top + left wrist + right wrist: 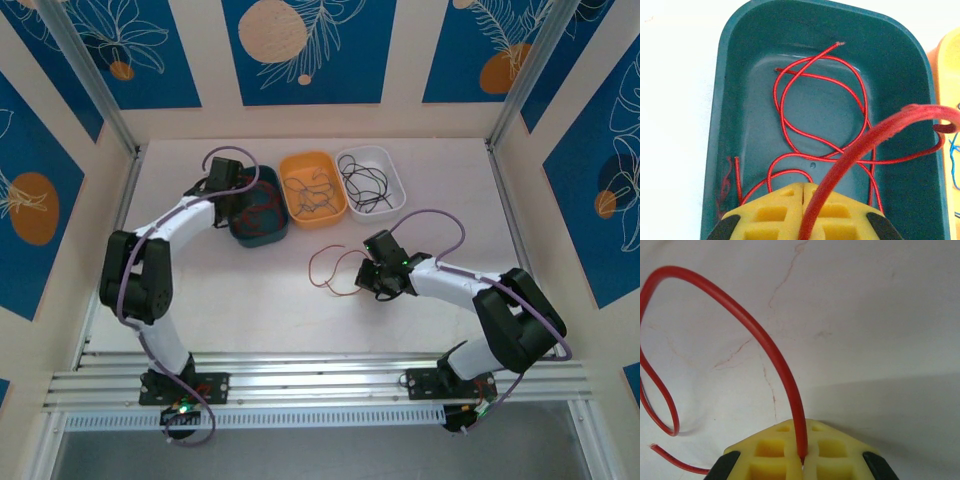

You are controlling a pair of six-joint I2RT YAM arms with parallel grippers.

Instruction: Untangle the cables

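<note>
Your left gripper (804, 186) is pinching a thin red cable (875, 136) between its closed yellow jaws. That cable is arching up and away from the jaws, off to their right, and crossing above the rim of the dark teal plastic tub (722, 100) towards the orange plastic tub (949, 65) beside it. Ahead of and below the jaws, the loose red cables (810, 76) are lying in overlapping loops on the tub floor. The risk is that the held strand is springing sideways instead of hanging straight. If you are letting go from here, it is likely to flip over the rim, or end up draped half in the wrong tub. If you are pulling back instead, watch whether its far end is hooking one of the loops below, because I cannot tell where that end is lying. Your right gripper (802, 450) is also closed, nipping a second red cable (755, 335) right at the fingertips. From there it is curving up and to the jaws' left, then dropping into a loop on the white tabletop (865, 315), with a free end lying just left of the jaws. A grip that close to the tips is leaving little margin, so a quick tug is likely to slide the cable out. The stiff curl may also be dragging on the table and twisting back on itself. A darker line seems to be running along the loop's far left side, and I cannot tell whether that is another strand still caught with it.
</note>
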